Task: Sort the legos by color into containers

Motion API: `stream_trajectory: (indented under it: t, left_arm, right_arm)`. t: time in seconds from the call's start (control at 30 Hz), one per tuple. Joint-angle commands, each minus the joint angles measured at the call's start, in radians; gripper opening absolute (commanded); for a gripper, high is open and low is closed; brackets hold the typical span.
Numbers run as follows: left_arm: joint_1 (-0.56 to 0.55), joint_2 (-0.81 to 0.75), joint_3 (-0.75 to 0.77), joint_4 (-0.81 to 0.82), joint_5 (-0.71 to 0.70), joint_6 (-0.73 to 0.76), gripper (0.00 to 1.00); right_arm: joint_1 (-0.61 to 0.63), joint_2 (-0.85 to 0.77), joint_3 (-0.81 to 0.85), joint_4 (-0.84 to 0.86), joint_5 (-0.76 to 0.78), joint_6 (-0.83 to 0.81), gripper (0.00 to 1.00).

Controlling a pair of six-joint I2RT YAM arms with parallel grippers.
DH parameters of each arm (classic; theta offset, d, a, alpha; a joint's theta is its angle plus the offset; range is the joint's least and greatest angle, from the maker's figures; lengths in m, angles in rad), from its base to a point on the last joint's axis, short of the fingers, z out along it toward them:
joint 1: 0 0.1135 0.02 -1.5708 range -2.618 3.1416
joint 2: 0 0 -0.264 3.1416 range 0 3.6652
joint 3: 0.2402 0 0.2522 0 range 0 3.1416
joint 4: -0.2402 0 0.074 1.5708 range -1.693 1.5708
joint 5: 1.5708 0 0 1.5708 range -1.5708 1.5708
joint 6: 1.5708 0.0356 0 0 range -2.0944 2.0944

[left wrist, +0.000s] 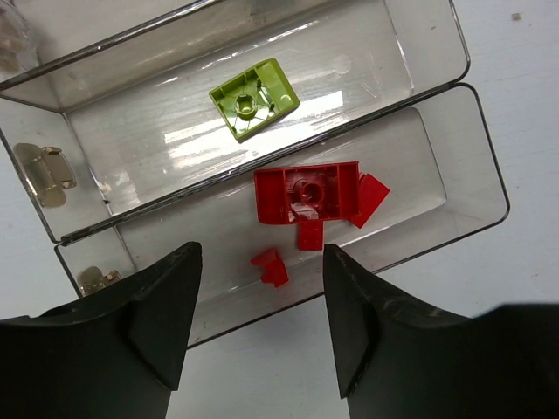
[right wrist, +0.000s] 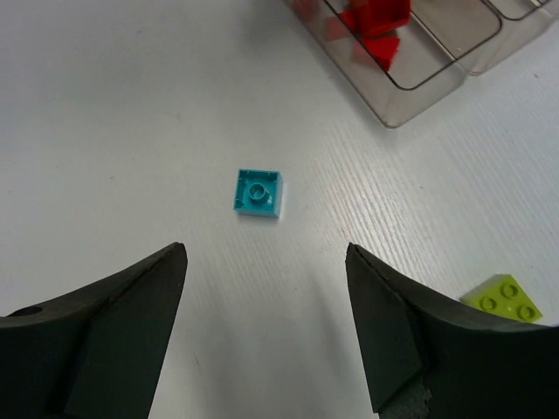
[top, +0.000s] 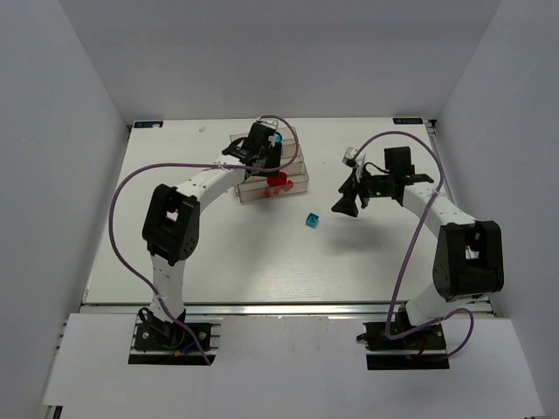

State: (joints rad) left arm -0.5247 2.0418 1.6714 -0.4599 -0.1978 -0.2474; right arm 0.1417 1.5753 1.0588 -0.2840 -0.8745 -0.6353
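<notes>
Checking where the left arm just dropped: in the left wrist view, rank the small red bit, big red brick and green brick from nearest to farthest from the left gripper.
1. Small red bit: right by the open left gripper, in the near bin.
2. Big red brick: same bin, just beyond.
3. Green brick: next bin, farther back.

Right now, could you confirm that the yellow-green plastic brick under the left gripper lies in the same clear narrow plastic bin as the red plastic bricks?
Not quite. Under the left gripper, the yellow-green plastic brick lies in a separate clear narrow plastic bin; the red plastic bricks lie in the adjoining bin. The left wrist view shows this.
</notes>
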Motion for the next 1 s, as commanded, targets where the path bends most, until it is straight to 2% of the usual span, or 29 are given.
stream_trajectory:
  t: [0.0, 0.07, 0.13, 0.17, 0.2, 0.23, 0.27, 0.3, 0.33, 0.37, 0.4, 0.43, 0.47, 0.5, 0.53, 0.6, 0.7, 0.73, 0.83, 0.97]
  left_arm:
    - [0.003, -0.097, 0.001, -0.008, 0.003, 0.014, 0.66]
    - [0.003, -0.130, -0.025, -0.002, 0.006, 0.002, 0.53]
    - [0.012, -0.224, -0.111, 0.003, -0.006, -0.030, 0.35]
    - [0.025, -0.262, -0.154, 0.021, -0.006, -0.039, 0.21]
    - [0.044, -0.352, -0.201, 0.026, -0.006, -0.068, 0.18]
    - [0.057, -0.400, -0.298, 0.032, -0.015, -0.084, 0.18]
    - [0.069, -0.446, -0.343, 0.035, -0.025, -0.095, 0.25]
    - [0.081, -0.491, -0.382, 0.023, -0.037, -0.122, 0.37]
    - [0.104, -0.576, -0.448, -0.005, -0.092, -0.144, 0.55]
    - [0.104, -0.618, -0.481, -0.019, -0.129, -0.162, 0.81]
    - [0.118, -0.662, -0.513, -0.031, -0.162, -0.196, 0.90]
    - [0.118, -0.755, -0.548, -0.037, -0.201, -0.210, 0.97]
    - [0.129, -0.803, -0.617, -0.030, -0.257, -0.211, 0.98]
    - [0.129, -0.848, -0.653, -0.020, -0.287, -0.208, 0.98]
    - [0.129, -0.927, -0.686, -0.011, -0.317, -0.208, 0.98]
    - [0.138, -0.988, -0.762, -0.005, -0.396, -0.208, 0.98]
    - [0.138, -1.055, -0.843, 0.021, -0.445, -0.199, 0.98]
    - [0.147, -1.063, -0.857, 0.027, -0.449, -0.197, 0.98]
    - [0.147, -1.065, -0.860, 0.023, -0.465, -0.182, 0.98]
    - [0.147, -1.074, -0.874, 0.030, -0.460, -0.181, 0.98]
  right_arm:
    - [0.015, -0.018, 0.037, -0.043, -0.049, -0.101, 0.79]
    - [0.035, -0.018, 0.030, -0.091, -0.050, -0.238, 0.78]
    - [0.047, -0.011, 0.033, -0.197, -0.055, -0.471, 0.77]
    - [0.062, 0.011, 0.036, -0.345, -0.055, -0.824, 0.77]
    - [0.065, 0.026, 0.035, -0.407, -0.028, -1.003, 0.80]
    - [0.071, 0.043, 0.043, -0.431, -0.005, -1.109, 0.82]
    - [0.096, 0.092, 0.062, -0.432, 0.017, -1.107, 0.83]
    - [0.108, 0.127, 0.146, -0.484, 0.032, -1.098, 0.85]
    - [0.114, 0.159, 0.202, -0.519, 0.032, -1.080, 0.84]
    - [0.157, 0.220, 0.296, -0.533, 0.038, -0.948, 0.84]
    - [0.174, 0.244, 0.329, -0.511, 0.064, -0.869, 0.89]
    - [0.189, 0.253, 0.339, -0.474, 0.090, -0.787, 0.89]
    - [0.238, 0.252, 0.331, -0.421, 0.132, -0.696, 0.89]
    - [0.255, 0.244, 0.293, -0.353, 0.232, -0.505, 0.89]
    - [0.272, 0.238, 0.273, -0.252, 0.270, -0.433, 0.89]
    - [0.311, 0.239, 0.250, -0.221, 0.331, -0.283, 0.86]
    - [0.334, 0.244, 0.233, -0.207, 0.362, -0.154, 0.86]
    - [0.344, 0.242, 0.225, -0.193, 0.380, -0.053, 0.85]
    - [0.367, 0.220, 0.186, -0.155, 0.457, 0.072, 0.86]
    - [0.395, 0.201, 0.121, -0.054, 0.635, 0.117, 0.87]
